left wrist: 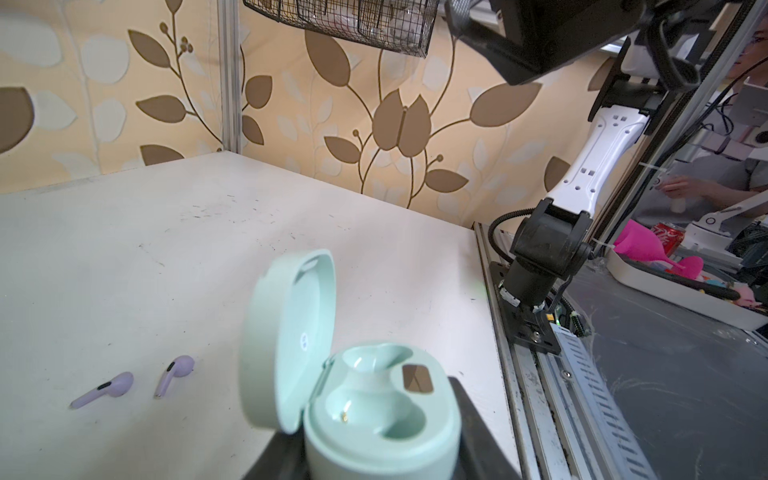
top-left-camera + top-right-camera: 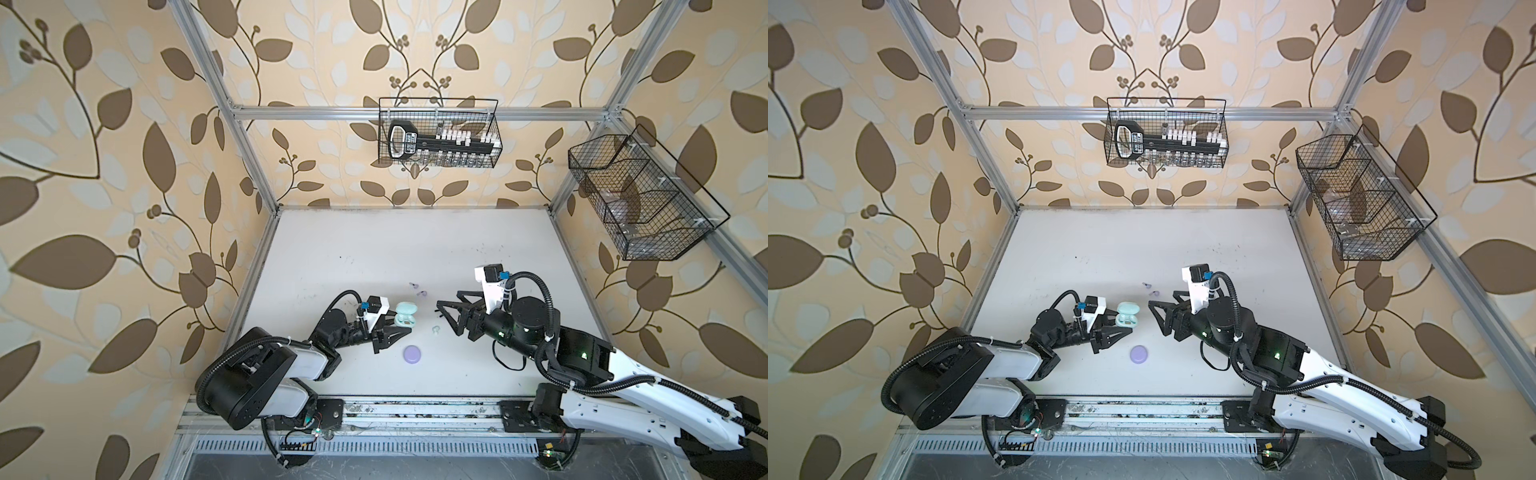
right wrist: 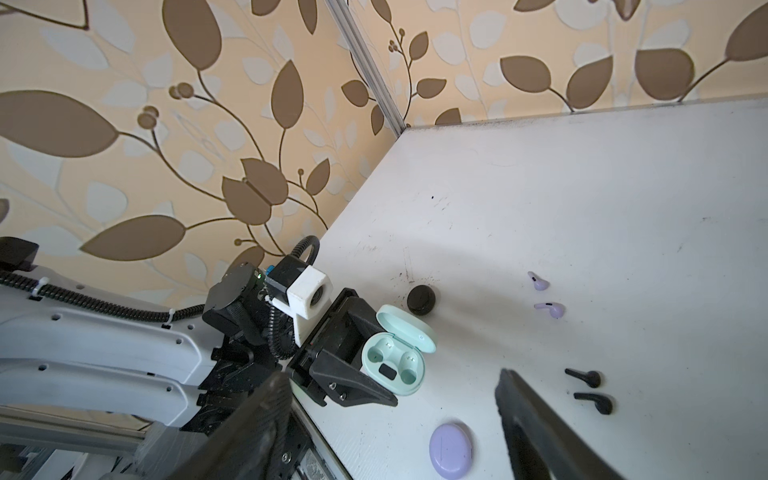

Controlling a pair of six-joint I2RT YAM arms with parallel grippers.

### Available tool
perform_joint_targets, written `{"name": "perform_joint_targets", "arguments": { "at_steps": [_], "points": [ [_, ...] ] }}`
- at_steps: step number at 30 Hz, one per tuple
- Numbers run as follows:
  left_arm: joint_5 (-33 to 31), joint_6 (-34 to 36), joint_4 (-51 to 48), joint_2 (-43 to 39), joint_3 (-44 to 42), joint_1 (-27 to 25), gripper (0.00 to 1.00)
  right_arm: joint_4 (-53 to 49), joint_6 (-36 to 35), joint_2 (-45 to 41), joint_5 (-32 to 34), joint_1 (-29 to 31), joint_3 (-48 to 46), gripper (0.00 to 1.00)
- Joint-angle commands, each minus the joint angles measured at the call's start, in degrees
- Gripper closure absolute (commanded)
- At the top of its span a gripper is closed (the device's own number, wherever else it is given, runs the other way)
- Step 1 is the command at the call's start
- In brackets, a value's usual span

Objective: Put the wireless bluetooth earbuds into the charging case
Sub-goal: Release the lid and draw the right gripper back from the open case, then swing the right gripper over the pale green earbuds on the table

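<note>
Mint-green charging case (image 1: pixel 374 411), lid up and both wells showing, sits clamped by its base between the fingers of my left gripper (image 2: pixel 397 326). It is near the middle of the table (image 2: pixel 374 249), a little toward the front edge. My right gripper (image 2: pixel 446 309) hangs just to the right of it, fingers spread wide with nothing between them. Two lilac earbuds (image 1: pixel 104 388) lie side by side just beyond the case toward the far edge. Two black earbuds (image 3: pixel 584 377) lie together on the table close by my right fingers. A closed lilac case (image 2: pixel 412 354) rests between the open case and the front edge, and a round black case (image 3: pixel 421 300) lies just beside the mint lid. A small pale speck (image 2: pixel 436 330) by my right gripper may be a mint-white earbud; the top views are too coarse to be sure.
</note>
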Motion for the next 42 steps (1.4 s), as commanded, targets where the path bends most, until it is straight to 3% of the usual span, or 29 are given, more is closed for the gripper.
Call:
{"name": "perform_joint_targets", "arguments": {
  "at_steps": [1, 10, 14, 18, 19, 20, 24, 28, 31, 33, 36, 38, 40, 42],
  "points": [
    [0.12, 3.69, 4.75, 0.12, -1.10, -0.65, 1.00, 0.45, 1.12, -2.88, 3.24, 1.65, -1.01, 0.19],
    [-0.90, 4.79, 4.72, 1.57, -2.42, -0.97, 1.00, -1.43, -0.08, -1.59, 4.84, 2.26, 0.18, 0.21],
    [-2.07, 5.14, 4.70, 0.63, -3.49, -1.11, 1.00, -2.82, 0.55, 1.13, 9.43, 2.53, -0.53, 0.20],
    [-3.31, 4.63, 4.75, 0.53, -3.54, -1.19, 1.00, -9.12, 5.29, 3.84, 16.47, 2.08, -0.28, 0.25],
    [-3.84, 4.45, 4.73, 0.52, -3.65, -1.14, 1.00, -13.89, 10.49, 4.81, 18.88, 1.61, 0.46, 0.16],
    [-4.22, 4.29, 4.74, 0.46, -3.79, -1.22, 1.00, -17.42, 12.84, 5.87, 19.23, 0.50, 1.40, 0.15],
    [-4.53, 3.83, 4.74, 0.09, -4.19, -1.19, 1.00, -21.26, 11.75, 8.12, 19.55, -0.09, 0.72, 0.13],
    [-3.75, 3.04, 4.69, -1.48, -4.58, -1.37, 1.00, -18.95, 9.60, 9.24, 12.60, -3.06, -1.00, 0.13],
    [-4.00, 2.73, 4.60, -3.74, -5.38, -1.37, 1.00, -20.31, 13.87, 10.09, 13.87, -4.36, 0.28, 0.00],
    [-3.88, 2.51, 4.17, -5.49, -5.89, -1.40, 1.00, -17.88, 12.68, 9.79, 11.59, -4.85, -0.13, 0.00],
    [-3.57, 2.29, 2.86, -7.71, -5.95, -1.66, 1.00, -18.99, 11.69, 9.91, 14.07, -4.45, 1.10, 0.00],
    [-3.66, 2.25, 1.95, -9.06, -5.84, -1.65, 1.00, -18.25, 12.44, 8.33, 19.11, -2.79, 0.46, 0.00],
    [-3.68, 2.16, 1.10, -9.99, -5.95, -1.74, 1.00, -15.28, 7.97, 6.31, 13.41, -4.35, -1.44, 0.00],
    [-3.83, 2.15, 0.77, -10.62, -6.29, -1.89, 1.00, -18.04, 8.66, 6.18, 7.53, -9.51, -1.19, 0.00]
  ]
}}
